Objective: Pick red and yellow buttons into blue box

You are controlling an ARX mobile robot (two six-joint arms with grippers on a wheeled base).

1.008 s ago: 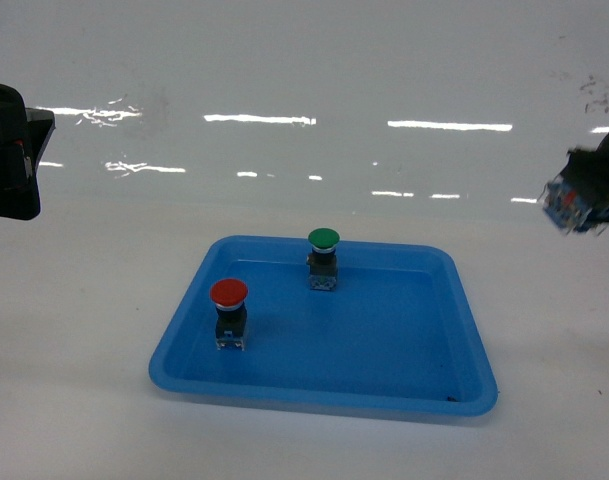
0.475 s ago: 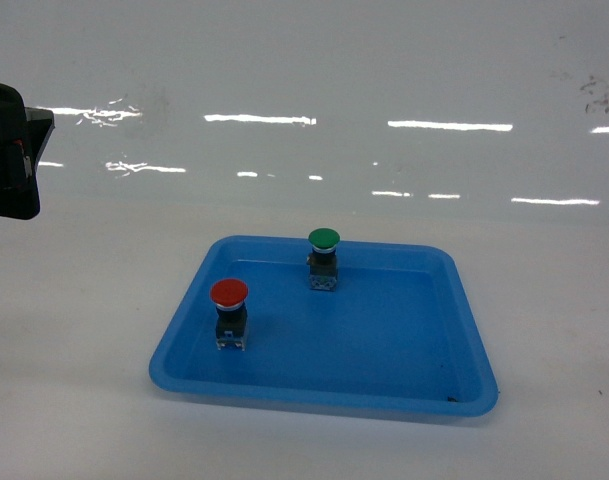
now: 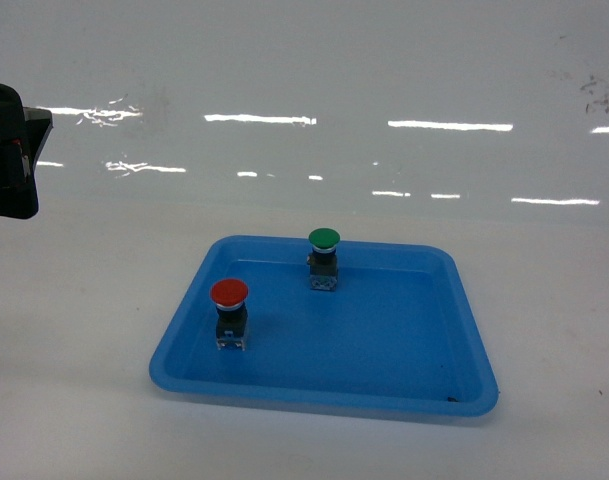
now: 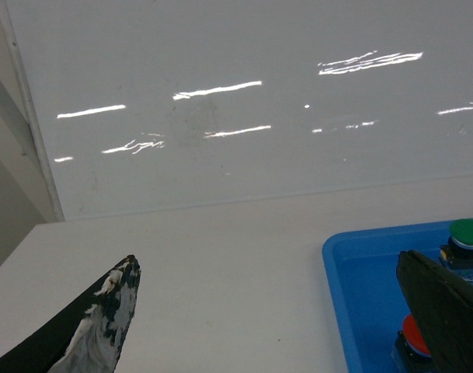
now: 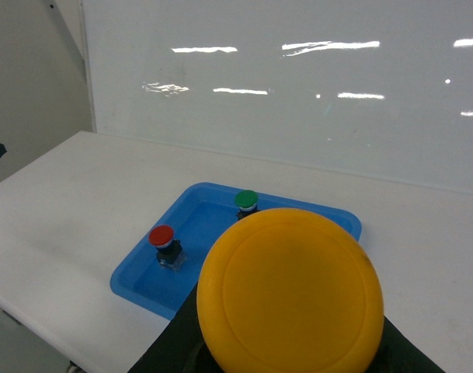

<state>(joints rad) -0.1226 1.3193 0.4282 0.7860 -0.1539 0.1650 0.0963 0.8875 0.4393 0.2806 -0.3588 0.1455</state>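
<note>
Red button [image 3: 229, 312] upright in the shallow blue tray [image 3: 424, 385], in the tray's left half toward its front wall, red cap on top of a black-and-clear base. Green button [image 3: 323, 257] upright in the same tray, close to the back wall and near its middle, well apart from the red one. 2 switches in the tray in all. Tray flat on the white surface [image 3: 74, 320], nearer the front edge than the back edge, with a glossy white wall [image 3: 304, 70] rising behind the back edge. Left gripper [image 4: 267, 268] raised over the left part of the surface, off the tray's left side; jaws spread wide, 1 finger low at the left of the wrist view with worn, whitish patches, the other low at the right and overlapping the tray's corner, nothing between them. Yellow button [image 5: 290, 291] up in the air in the right gripper [image 5: 170, 353], its round yellow cap turned to the wrist camera and filling the lower middle of that view; dark jaws closed in on both sides beneath the cap, contact points hidden behind it. Seen from there, tray and both other switches below and beyond the cap, toward the left side of the surface.
</note>
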